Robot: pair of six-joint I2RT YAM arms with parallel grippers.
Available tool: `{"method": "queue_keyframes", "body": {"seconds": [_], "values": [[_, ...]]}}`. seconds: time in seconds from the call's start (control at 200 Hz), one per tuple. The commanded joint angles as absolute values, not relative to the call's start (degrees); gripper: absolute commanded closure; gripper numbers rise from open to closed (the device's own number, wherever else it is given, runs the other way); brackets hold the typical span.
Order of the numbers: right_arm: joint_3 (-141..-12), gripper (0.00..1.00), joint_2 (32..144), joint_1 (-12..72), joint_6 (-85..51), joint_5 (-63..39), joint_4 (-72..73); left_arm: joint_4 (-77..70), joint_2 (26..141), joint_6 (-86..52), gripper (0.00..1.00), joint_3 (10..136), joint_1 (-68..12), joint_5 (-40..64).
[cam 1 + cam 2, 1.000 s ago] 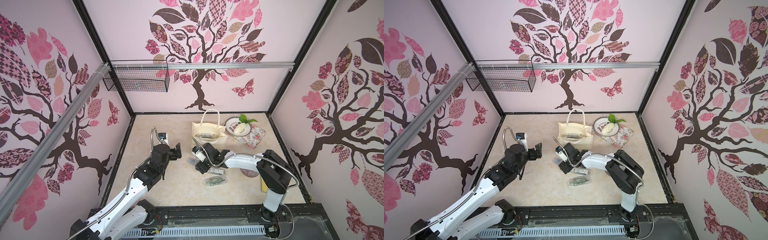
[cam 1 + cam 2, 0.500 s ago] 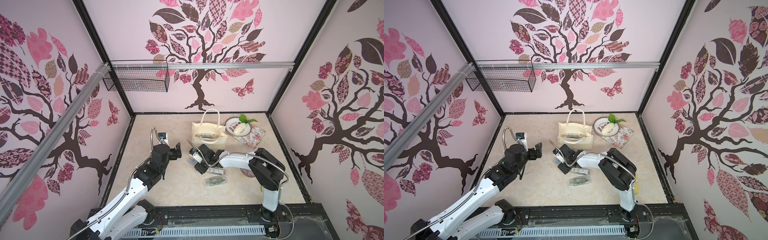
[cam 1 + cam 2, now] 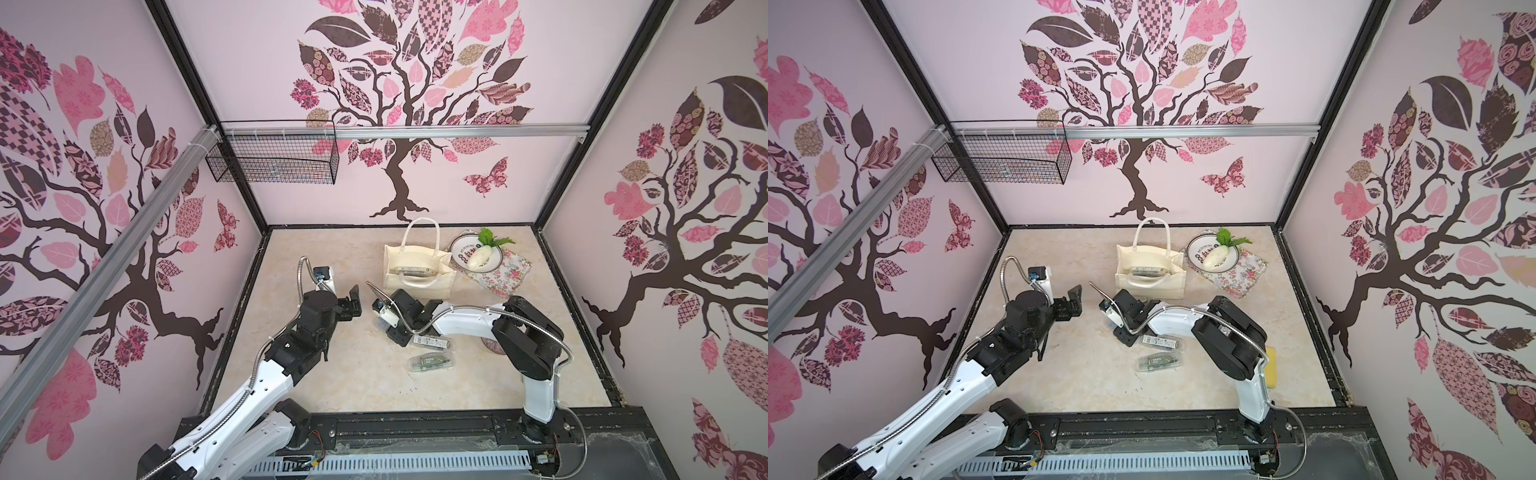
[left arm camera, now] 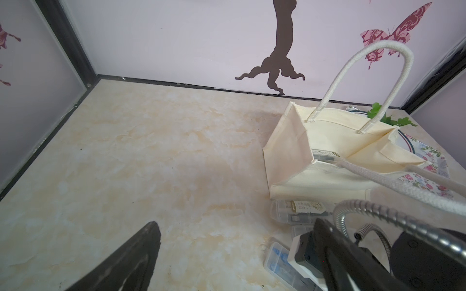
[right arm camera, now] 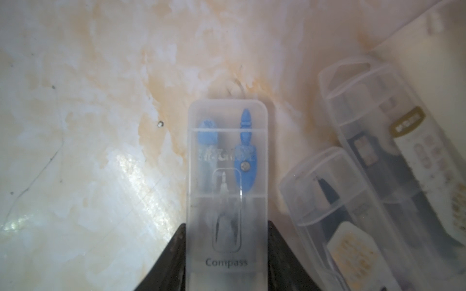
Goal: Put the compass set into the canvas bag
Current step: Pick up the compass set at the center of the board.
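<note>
The compass set (image 5: 228,176) is a clear plastic case marked "Compass" with a blue compass inside. My right gripper (image 5: 228,226) is shut on its near end, low over the table, in front of the bag in both top views (image 3: 384,324) (image 3: 1115,326). The left wrist view shows a corner of the case (image 4: 277,257). The cream canvas bag (image 3: 417,270) (image 3: 1150,270) (image 4: 327,151) stands open at the back with one clear case inside. My left gripper (image 3: 353,305) (image 4: 234,252) hovers open and empty to the left of the right gripper.
Two more clear cases (image 3: 432,342) (image 3: 430,361) lie by the right arm; two (image 5: 327,214) (image 5: 390,151) crowd the held one. A plate with a toy radish (image 3: 478,253) sits on a floral cloth (image 3: 503,272) right of the bag. A wire basket (image 3: 270,156) hangs on the back wall.
My right gripper has shifted a little to the left and closed its jaws on the compass case. The left arm has stayed still.
</note>
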State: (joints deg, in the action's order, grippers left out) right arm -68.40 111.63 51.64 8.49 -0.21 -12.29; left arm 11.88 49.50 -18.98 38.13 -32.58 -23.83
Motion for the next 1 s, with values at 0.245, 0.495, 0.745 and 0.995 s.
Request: {"method": "queue_keyframes", "body": {"seconds": [0.245, 0.495, 0.745, 0.995], "values": [[-71.71, 0.61, 111.0, 51.77, 10.87, -4.13, -14.16, 10.76, 47.99, -17.99, 0.03, 36.8, -32.61, -26.37], [-72.5, 0.61, 103.51, 51.77, 15.03, -11.25, -11.49, 16.67, 43.76, -23.07, 0.03, 38.54, -32.44, -34.89], [-74.92, 0.6, 95.81, 51.81, 18.08, -14.54, -9.94, 20.58, 34.89, -26.19, 0.03, 38.24, -32.41, -45.64], [-82.65, 0.61, 91.28, 51.77, 19.19, -13.04, -10.32, 20.47, 31.29, -29.17, 0.03, 36.35, -32.37, -46.02]]}}
